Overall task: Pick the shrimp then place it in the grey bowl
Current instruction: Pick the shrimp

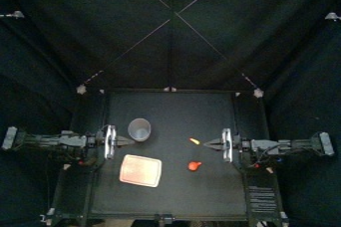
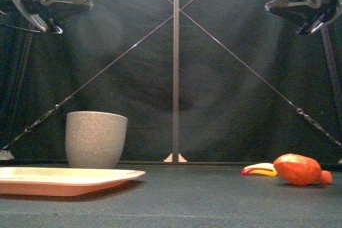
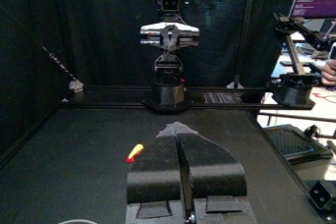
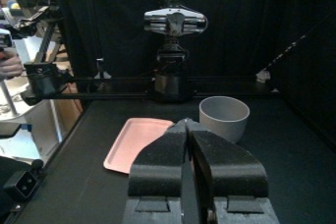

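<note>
Nothing picked yet. My left hand (image 3: 180, 135) and right hand (image 4: 192, 128) rest clenched, empty. On the table (image 1: 186, 112), shrimp (image 1: 194, 165) at 5 o'clock, grey bowl (image 1: 140, 128) at 10. Next, I judge: open right hand, descend.

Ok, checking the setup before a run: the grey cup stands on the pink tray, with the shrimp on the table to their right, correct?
No: the top view shows the grey cup on the table behind the pink tray, apart from it. The shrimp does lie on the table to their right.
</note>
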Robot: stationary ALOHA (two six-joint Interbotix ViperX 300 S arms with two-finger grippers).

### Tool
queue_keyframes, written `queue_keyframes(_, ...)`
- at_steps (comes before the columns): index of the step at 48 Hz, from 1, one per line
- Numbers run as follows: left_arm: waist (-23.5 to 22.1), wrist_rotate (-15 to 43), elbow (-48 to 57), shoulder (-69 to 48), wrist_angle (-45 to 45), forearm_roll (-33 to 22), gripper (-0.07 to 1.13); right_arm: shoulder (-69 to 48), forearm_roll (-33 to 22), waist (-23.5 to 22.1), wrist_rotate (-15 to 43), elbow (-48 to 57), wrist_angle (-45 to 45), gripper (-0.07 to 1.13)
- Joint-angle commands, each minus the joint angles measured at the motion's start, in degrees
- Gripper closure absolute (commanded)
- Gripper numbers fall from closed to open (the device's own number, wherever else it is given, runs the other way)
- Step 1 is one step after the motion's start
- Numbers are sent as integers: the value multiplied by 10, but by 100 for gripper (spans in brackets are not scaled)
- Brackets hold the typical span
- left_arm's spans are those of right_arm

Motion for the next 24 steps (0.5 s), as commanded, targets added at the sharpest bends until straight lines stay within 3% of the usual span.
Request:
queue_keyframes(1,3,0,-10,13,11,-8,100,21,2,-18,1,-7,0,98)
queue_keyframes(17,30,1,-21,13,54,-12,101,113,24,-80,17,-36,11,98)
queue_keyframes(24,54,1,-26,13,106,-12,101,134,25,-106,18,-36,83,94)
